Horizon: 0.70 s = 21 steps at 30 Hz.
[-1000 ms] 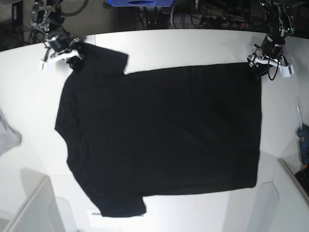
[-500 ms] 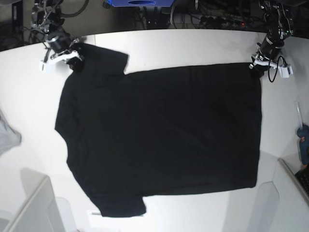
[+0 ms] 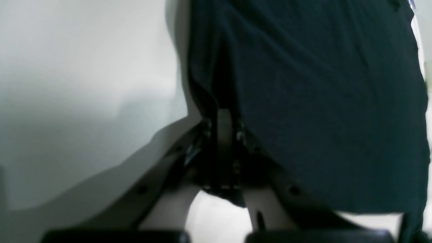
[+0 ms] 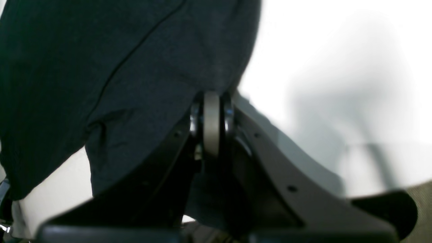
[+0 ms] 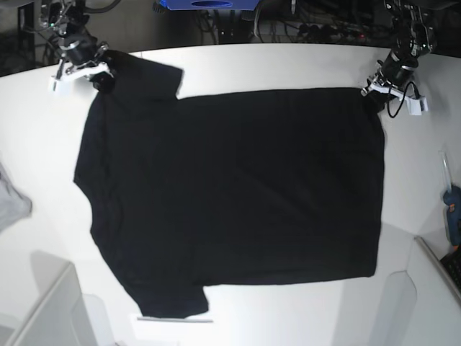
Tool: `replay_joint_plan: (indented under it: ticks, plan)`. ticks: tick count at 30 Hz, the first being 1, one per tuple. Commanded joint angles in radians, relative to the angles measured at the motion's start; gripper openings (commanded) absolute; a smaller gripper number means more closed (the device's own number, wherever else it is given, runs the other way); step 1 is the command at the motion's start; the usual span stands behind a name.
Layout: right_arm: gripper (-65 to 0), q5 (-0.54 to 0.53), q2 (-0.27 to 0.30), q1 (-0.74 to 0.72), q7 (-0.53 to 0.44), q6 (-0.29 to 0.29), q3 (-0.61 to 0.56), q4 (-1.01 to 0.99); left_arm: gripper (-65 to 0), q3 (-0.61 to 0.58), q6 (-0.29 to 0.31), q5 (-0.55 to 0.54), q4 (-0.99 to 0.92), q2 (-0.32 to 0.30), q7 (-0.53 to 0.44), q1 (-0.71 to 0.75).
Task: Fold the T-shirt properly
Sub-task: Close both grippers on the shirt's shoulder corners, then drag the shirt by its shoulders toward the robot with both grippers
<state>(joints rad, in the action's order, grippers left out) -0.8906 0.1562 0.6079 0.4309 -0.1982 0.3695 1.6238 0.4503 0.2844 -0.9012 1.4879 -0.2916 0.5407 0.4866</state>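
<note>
t-shirt (image 5: 230,194) corners pinched by left gripper (image 5: 376,90), right gripper (image 5: 97,72).

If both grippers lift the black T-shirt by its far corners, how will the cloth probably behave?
The T-shirt is thin cloth lying flat, so it will probably hang limp and sag between the left gripper and right gripper. The wrist views show it bunching at the pinches, so it likely creases easily. It looks light and should probably drag across the table rather than resist.
</note>
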Motion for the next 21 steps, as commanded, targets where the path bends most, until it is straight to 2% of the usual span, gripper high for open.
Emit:
replay_joint_plan:
  ticks: [1, 5, 14, 21]
  plan:
    - [-65.0, 0.003, 0.010, 0.010, 0.001, 0.006, 0.004, 0.016, -65.0, 0.005, -0.027, 0.057, 0.029, -0.010, 0.040, 0.030]
    - [-65.0, 0.001, 0.009, 0.033, 0.001, 0.006, 0.003, 0.028, -65.0, 0.012, -0.027, 0.130, 0.136, 0.012, 0.040, 0.080]
    - [-65.0, 0.003, 0.009, 0.077, 0.004, 0.006, 0.004, 0.151, -65.0, 0.052, -0.027, 0.129, 0.271, 0.015, 0.040, 0.179]
    - [-65.0, 0.003, 0.015, 0.037, 0.009, 0.013, 0.003, 0.188, -65.0, 0.051, -0.030, 0.126, 0.345, 0.015, 0.048, 0.140]
